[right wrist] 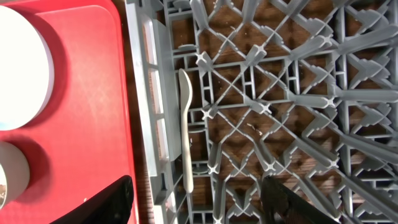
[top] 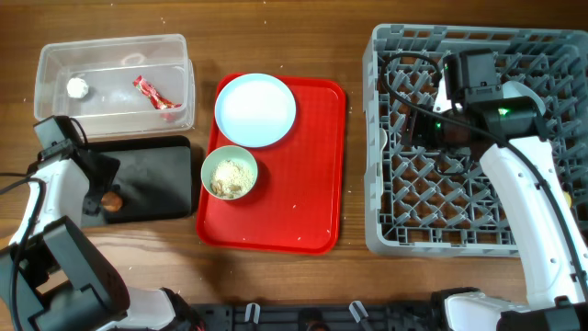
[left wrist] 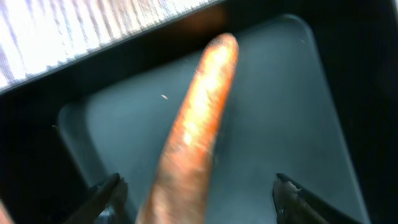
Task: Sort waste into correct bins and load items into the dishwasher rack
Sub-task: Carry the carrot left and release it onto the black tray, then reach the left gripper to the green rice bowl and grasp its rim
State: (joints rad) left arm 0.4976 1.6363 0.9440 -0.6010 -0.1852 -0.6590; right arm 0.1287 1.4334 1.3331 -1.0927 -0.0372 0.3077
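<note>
Orange carrot (left wrist: 199,112) laid in black tray (left wrist: 280,112); left gripper (left wrist: 199,185) jaws wide (right gripper (right wrist: 198,190) too, empty); lift to be made vertically, carrot untouched.

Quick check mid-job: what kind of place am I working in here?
Likely a tabletop dish-clearing station: a grey dishwasher rack, a red serving tray holding a plate and bowl, and a clear tub and black tray for sorted waste, all on a wooden table.
</note>
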